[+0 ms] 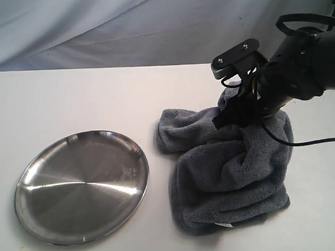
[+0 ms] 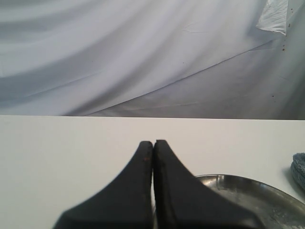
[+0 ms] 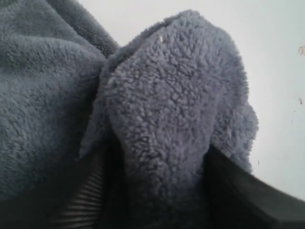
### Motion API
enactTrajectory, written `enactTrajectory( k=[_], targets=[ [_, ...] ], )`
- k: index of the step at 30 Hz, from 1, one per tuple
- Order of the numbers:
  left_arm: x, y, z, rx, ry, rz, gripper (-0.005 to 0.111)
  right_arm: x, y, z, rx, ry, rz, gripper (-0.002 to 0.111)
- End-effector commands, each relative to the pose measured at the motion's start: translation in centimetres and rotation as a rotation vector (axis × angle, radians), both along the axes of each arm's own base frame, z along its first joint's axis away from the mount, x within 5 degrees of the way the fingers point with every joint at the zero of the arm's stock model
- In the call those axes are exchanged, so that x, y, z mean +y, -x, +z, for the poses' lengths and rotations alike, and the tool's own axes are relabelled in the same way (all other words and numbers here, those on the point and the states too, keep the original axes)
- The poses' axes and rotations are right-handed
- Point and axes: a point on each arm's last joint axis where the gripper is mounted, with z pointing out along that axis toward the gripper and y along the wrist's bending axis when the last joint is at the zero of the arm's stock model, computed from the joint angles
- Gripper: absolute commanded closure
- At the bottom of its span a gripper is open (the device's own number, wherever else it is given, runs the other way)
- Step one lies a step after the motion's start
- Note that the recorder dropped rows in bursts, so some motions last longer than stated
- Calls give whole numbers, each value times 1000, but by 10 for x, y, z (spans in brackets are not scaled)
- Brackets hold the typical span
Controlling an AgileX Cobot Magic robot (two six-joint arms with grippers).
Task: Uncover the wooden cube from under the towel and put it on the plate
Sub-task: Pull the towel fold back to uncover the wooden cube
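The dark grey fleece towel (image 1: 229, 167) lies bunched on the white table, right of centre, with its white tag (image 1: 225, 225) at the near edge. The wooden cube is hidden. My right gripper (image 1: 233, 115) is down at the towel's far upper part. In the right wrist view a thick fold of the towel (image 3: 176, 95) stands between the right gripper's (image 3: 152, 162) spread fingers (image 3: 238, 191); the jaws stand apart. The shiny steel plate (image 1: 81, 186) sits at the near left. My left gripper (image 2: 153, 143) is shut and holds nothing, with the plate (image 2: 257, 195) just beyond it.
A pale draped cloth (image 1: 153, 27) hangs behind the table's far edge. A black cable (image 1: 316, 142) trails from the right arm across the towel's right side. Bare white tabletop (image 1: 73, 101) shows to the left, behind the plate.
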Motion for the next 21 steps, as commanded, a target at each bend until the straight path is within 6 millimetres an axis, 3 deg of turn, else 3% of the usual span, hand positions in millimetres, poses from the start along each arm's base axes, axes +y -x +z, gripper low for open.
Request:
enactTrajectory(
  k=[1,5,15,21],
  targets=[
    [0,0,-1,2,0,2,105,4,0,8,-44,-79,-10,50],
    [0,0,-1,2,2,2,105,7,7,25,-56,-193,-44,50],
    [0,0,-1,2,2,2,105,25,43,62,-8,-294,104,51],
    [0,0,-1,2,-1,2,105,31,51,55,64,-256,131,51]
  ],
)
